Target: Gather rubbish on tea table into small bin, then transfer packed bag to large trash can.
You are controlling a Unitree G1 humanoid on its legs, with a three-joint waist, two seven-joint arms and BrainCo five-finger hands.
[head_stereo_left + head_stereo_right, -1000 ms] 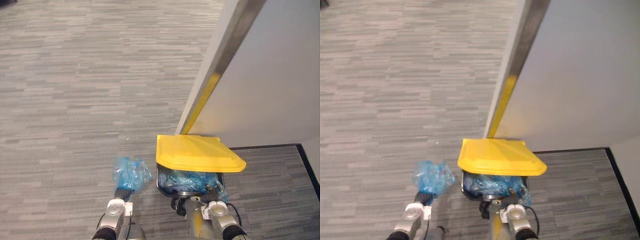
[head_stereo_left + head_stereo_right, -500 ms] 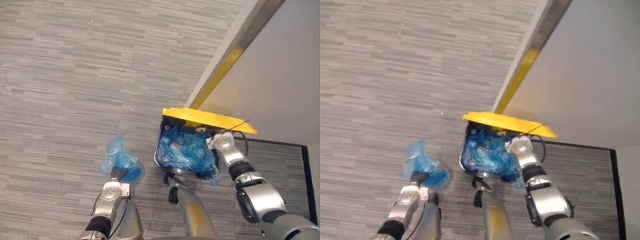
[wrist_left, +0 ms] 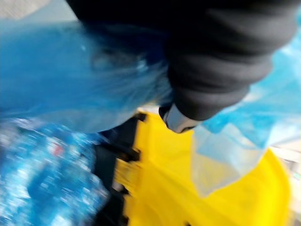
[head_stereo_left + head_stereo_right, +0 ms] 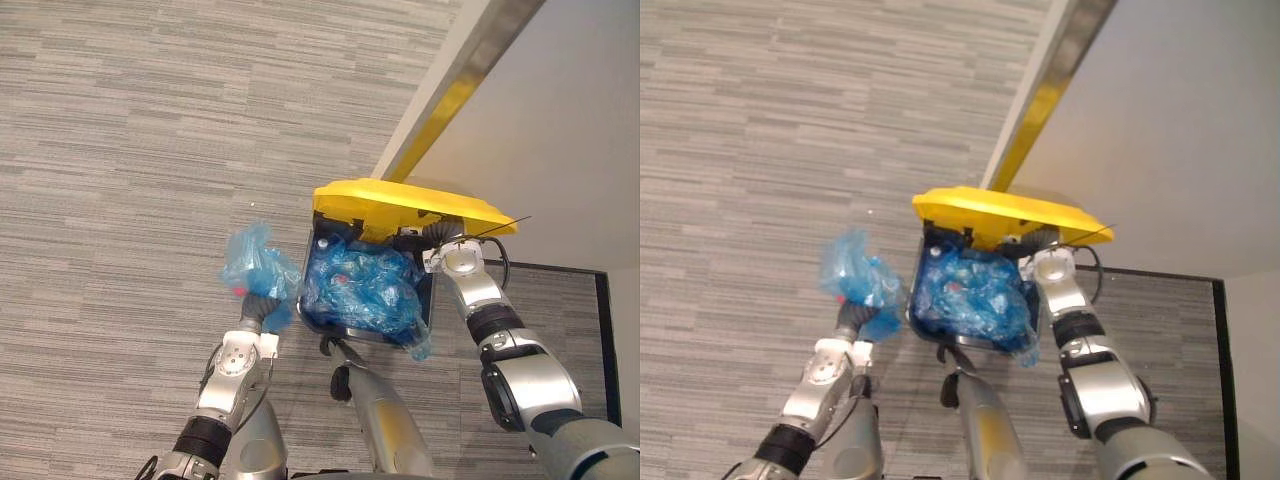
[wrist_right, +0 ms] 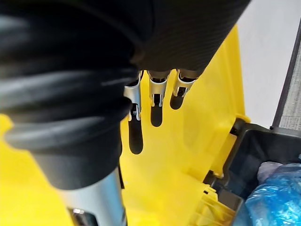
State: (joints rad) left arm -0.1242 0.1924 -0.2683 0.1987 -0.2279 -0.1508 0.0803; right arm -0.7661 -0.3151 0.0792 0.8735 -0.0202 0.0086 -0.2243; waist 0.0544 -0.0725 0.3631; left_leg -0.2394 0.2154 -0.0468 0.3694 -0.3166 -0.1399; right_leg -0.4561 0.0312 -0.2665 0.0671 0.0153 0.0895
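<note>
A large dark trash can point(image 4: 312, 300) with a blue liner point(image 4: 365, 290) full of rubbish stands at the foot of a wall. Its yellow lid point(image 4: 410, 208) is tilted up. My right hand point(image 4: 440, 240) is under the lid, and its straight fingers point(image 5: 155, 101) press flat against the yellow underside point(image 5: 197, 136). My left hand point(image 4: 260, 306) is shut on the neck of a small blue rubbish bag point(image 4: 255, 262). It holds the bag up just beside the can's left rim. In the left wrist view the blue bag point(image 3: 70, 84) hangs close over the lid point(image 3: 188, 188).
A white wall point(image 4: 570, 130) rises behind and right of the can, with a metal corner post point(image 4: 450, 100) bearing a yellow stripe. A dark skirting line point(image 4: 600, 290) runs along the floor at right. Grey carpet point(image 4: 150, 150) stretches to the left.
The right hand has come up under the yellow lid and lifted it, showing the blue liner. The left hand has raised the bag and brought it closer to the can's left rim.
</note>
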